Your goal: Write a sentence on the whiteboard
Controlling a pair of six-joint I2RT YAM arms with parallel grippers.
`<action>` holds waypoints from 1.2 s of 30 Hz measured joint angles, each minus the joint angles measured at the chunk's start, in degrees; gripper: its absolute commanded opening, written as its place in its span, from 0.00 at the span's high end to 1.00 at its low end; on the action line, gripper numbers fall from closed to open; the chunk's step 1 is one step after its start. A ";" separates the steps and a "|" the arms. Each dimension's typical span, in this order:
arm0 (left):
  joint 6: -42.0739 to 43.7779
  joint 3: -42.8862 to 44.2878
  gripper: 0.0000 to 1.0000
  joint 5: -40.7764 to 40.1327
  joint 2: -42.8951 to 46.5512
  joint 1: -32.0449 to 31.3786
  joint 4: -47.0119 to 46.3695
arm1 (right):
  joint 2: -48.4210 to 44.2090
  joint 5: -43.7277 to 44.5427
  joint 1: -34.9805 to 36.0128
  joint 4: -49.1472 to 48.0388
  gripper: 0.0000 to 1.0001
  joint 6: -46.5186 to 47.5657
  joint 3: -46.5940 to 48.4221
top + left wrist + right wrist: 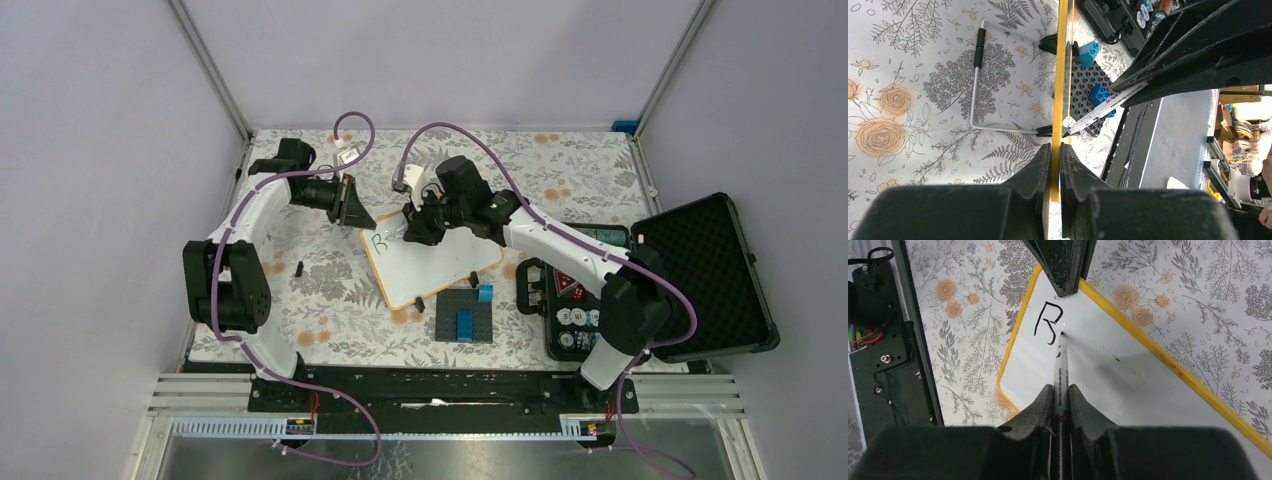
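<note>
Found the whiteboard central on the desk, far-left edge clamped in the left pincer, right pincer clamped on a marker, tip just right of the sentence, one letter long; judged light, even pressure and small strokes best here.

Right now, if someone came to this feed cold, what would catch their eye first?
The whiteboard sits mid-table, its far left corner clamped by the left gripper. The right gripper holds a marker with its tip on the board, just beside a single handwritten letter R. At the table's right edge lies an open black case.
</note>
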State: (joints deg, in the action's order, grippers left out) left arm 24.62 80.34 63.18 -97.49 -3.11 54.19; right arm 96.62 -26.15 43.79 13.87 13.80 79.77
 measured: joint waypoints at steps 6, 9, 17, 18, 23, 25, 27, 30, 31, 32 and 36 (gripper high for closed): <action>0.00 -0.02 1.00 -0.02 0.00 0.00 -0.02 | 0.00 0.07 -0.24 0.02 1.00 0.11 0.00; 0.02 -0.02 1.00 -0.04 0.00 0.00 -0.04 | 0.00 0.04 -0.46 0.02 1.00 0.09 0.00; 0.02 -0.02 1.00 -0.22 0.00 0.00 -0.07 | -0.04 -0.31 -0.83 -0.07 1.00 0.09 -0.44; 0.02 -0.02 1.00 -0.24 0.00 0.00 -0.07 | -0.11 -0.39 -0.85 -0.07 1.00 0.09 -0.68; 0.02 -0.02 1.00 -0.26 0.00 0.00 -0.04 | -0.63 -0.87 -0.90 -0.02 1.00 0.11 -2.27; 0.02 -0.02 1.00 -0.26 0.00 0.00 -0.04 | -0.83 -1.05 -0.92 -0.02 1.00 0.11 -2.93; 0.02 -0.02 1.00 -0.26 0.00 0.00 -0.04 | -0.94 -1.40 -0.94 -0.02 1.00 0.11 -3.48; 0.02 -0.02 1.00 -0.26 0.00 0.00 -0.02 | -0.94 -1.79 -0.94 0.07 1.00 0.20 -3.80; 0.02 -0.02 1.00 -0.26 0.00 0.00 -0.02 | -0.94 -1.84 -0.94 0.09 1.00 0.24 -3.82; 0.02 -0.02 1.00 -0.24 0.00 0.00 -0.02 | -0.94 -1.86 -0.94 0.07 1.00 0.31 -3.82; 0.02 -0.04 1.00 -0.24 0.00 0.00 -0.04 | -0.94 -1.90 -0.94 0.07 1.00 0.33 -3.82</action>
State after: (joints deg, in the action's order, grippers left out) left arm 24.64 80.29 62.94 -97.49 -3.11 54.15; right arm 95.68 -28.05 42.85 13.93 14.13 75.94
